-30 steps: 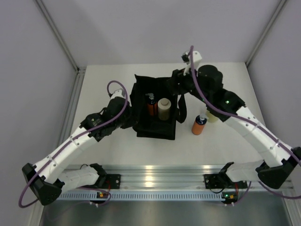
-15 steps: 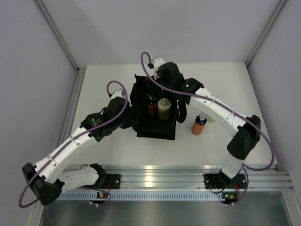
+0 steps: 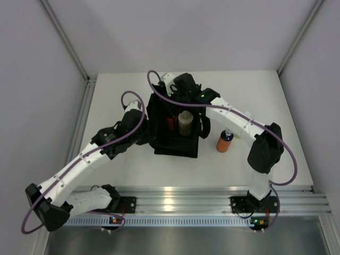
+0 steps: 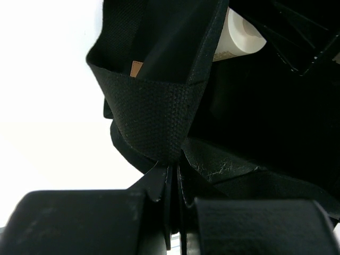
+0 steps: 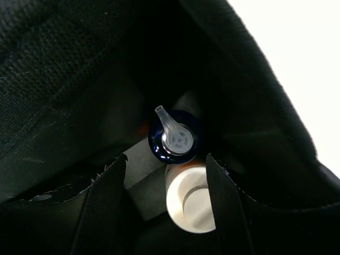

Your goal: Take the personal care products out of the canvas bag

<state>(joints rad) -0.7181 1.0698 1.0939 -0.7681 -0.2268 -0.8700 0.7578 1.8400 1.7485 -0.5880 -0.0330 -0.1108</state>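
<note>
Pinching left wall of canvas bag [image 3: 175, 146] with left gripper [image 4: 172, 178], jaws clamped on fabric. Hovering right gripper [image 5: 164, 158] over bag's mouth, jaws apart, straight above orange bottle [image 5: 175, 139] and beige bottle [image 5: 190, 204] standing inside. Also spotting second orange bottle [image 3: 224, 141] upright on desk [image 3: 117, 95], just right of bag.

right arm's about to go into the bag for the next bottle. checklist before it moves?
1. Left gripper pinching the rim of the boxy black canvas bag: ok.
2. Right gripper open at the bag mouth: ok.
3. One target only between its jaws: not ok. The orange bottle with dark pump cap and the beige cylinder bottle both show in the gap.
4. Both bottles upright, caps up: ok.
5. Fabric clear of the right fingers: cannot tell, too dark.
6. Second orange bottle on the white table, apart from the bag: ok.
</note>
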